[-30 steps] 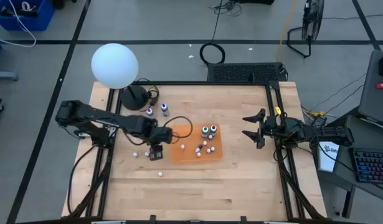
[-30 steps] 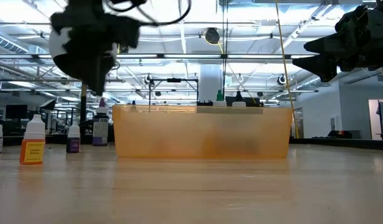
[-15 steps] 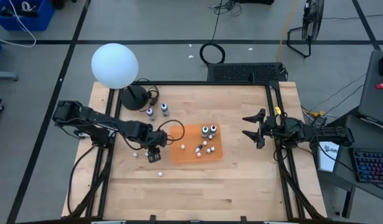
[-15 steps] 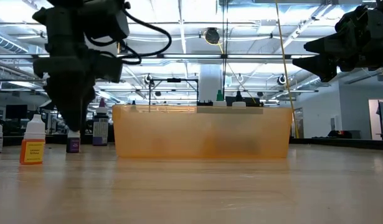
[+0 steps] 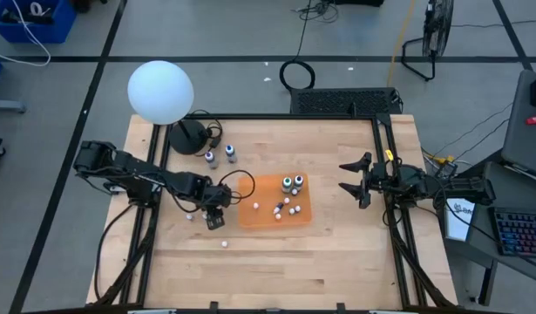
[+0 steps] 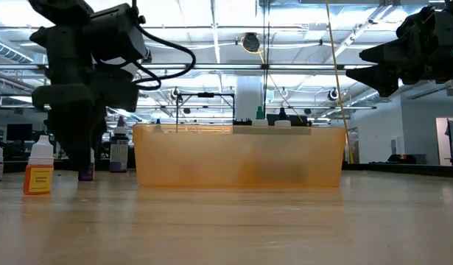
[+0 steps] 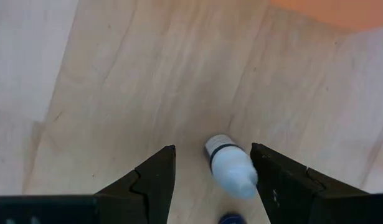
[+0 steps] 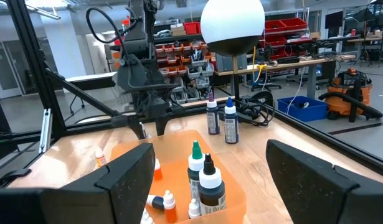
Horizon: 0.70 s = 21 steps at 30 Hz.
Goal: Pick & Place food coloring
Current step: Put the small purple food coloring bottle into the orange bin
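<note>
The food coloring is a set of tiny white-capped bottles. Several stand in the orange bin (image 5: 276,201), and two taller ones (image 5: 220,155) stand on the wood at the far left. My left gripper (image 5: 214,218) points down just left of the bin, open and low over the table. Its fingers (image 7: 155,180) stand on either side of one small white-capped bottle (image 7: 231,168), which stands upright on the wood, nearer one finger. In the low view the gripper (image 6: 83,158) partly hides a dark-labelled bottle (image 6: 86,174). My right gripper (image 5: 344,177) waits open and raised at the table's right edge.
A big white globe (image 5: 160,91) on a black base (image 5: 188,137) stands at the far left corner, with a cable coiled beside its base. Loose small bottles (image 5: 189,216) (image 5: 224,244) sit on the wood left of the bin. A yellow-labelled bottle (image 6: 39,173) stands nearby.
My left gripper has come down toward the table and drawn a little toward the table's left edge, away from the bin, rolling slightly. It now stands low, with its fingers around the small bottle. The gap between its fingers is unchanged.
</note>
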Available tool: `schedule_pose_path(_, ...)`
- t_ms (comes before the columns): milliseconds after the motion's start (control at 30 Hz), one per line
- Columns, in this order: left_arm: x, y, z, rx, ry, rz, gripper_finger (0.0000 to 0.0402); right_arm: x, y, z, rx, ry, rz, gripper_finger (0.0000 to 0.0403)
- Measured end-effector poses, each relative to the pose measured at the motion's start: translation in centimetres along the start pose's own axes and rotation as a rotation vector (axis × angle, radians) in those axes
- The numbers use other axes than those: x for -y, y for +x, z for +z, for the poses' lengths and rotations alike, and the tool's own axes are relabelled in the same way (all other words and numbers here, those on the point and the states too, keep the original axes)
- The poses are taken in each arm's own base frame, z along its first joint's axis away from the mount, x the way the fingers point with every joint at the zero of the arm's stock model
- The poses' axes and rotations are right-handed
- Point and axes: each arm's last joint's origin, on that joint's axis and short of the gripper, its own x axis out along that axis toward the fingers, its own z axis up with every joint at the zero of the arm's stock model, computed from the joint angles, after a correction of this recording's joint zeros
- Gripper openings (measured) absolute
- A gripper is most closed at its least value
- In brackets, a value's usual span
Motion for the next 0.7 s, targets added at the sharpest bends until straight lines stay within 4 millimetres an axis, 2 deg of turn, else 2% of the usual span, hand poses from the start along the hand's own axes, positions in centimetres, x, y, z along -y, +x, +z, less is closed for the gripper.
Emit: schedule_pose_path(700, -0.32, 0.75, -0.55, 0.02, 0.002, -0.004, 0.0209, 0.0, 0.0, 0.0, 0.0, 0.0, 0.0, 0.0295)
